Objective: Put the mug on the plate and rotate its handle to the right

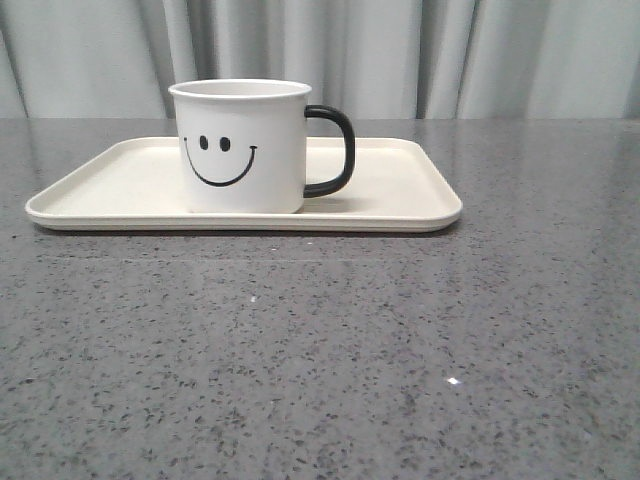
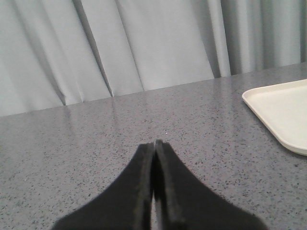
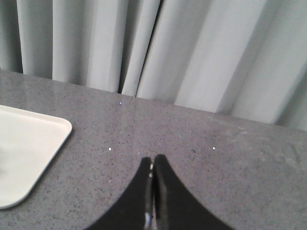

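White enamel-style mug [image 1: 243,147], one, cylindrical, smiley facing camera, upright on one cream rectangular plate [image 1: 110,195] with rounded corners and low rim; glossy black C-shaped handle [image 1: 338,150] pointing right. Speckled grey stone-look table [image 1: 320,350], pale pleated curtain [image 1: 400,50] behind. Two grippers, left gripper [image 2: 154,143] and right gripper [image 3: 153,158], black tapered jaws pressed together, empty, above table, clear of plate.
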`<state>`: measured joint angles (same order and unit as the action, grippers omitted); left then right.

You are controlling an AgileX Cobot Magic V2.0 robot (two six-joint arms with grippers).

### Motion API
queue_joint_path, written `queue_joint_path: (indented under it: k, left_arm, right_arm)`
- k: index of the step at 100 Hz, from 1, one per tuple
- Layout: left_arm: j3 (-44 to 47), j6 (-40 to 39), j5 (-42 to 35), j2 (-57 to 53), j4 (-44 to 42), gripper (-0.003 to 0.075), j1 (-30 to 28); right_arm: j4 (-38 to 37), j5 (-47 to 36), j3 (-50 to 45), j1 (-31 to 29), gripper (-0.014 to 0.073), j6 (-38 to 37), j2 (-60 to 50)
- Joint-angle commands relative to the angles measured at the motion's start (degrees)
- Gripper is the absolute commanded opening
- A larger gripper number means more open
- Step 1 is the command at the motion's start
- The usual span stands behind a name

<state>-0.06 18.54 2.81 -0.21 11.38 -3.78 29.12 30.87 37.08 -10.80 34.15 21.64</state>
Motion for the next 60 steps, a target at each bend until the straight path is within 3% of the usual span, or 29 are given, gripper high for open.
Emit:
queue_joint_path:
  k: [1, 29, 60]
  left_arm:
    - [0.6, 0.0, -3.9, -1.7, 0.2, -0.0020, -0.1]
    - [0.6, 0.0, -3.9, -1.7, 0.2, -0.0020, -0.1]
    - [0.6, 0.0, -3.9, -1.7, 0.2, -0.0020, -0.1]
  right_arm:
    - [1.5, -6.3, -5.2, -0.2, -0.0064, 0.4, -3.0]
    - [7.0, -13.7, -23.9, 3.9, -0.0066, 0.4, -12.3]
    - [7.6, -23.6, -31.2, 14.2, -0.0066, 0.4, -18.8]
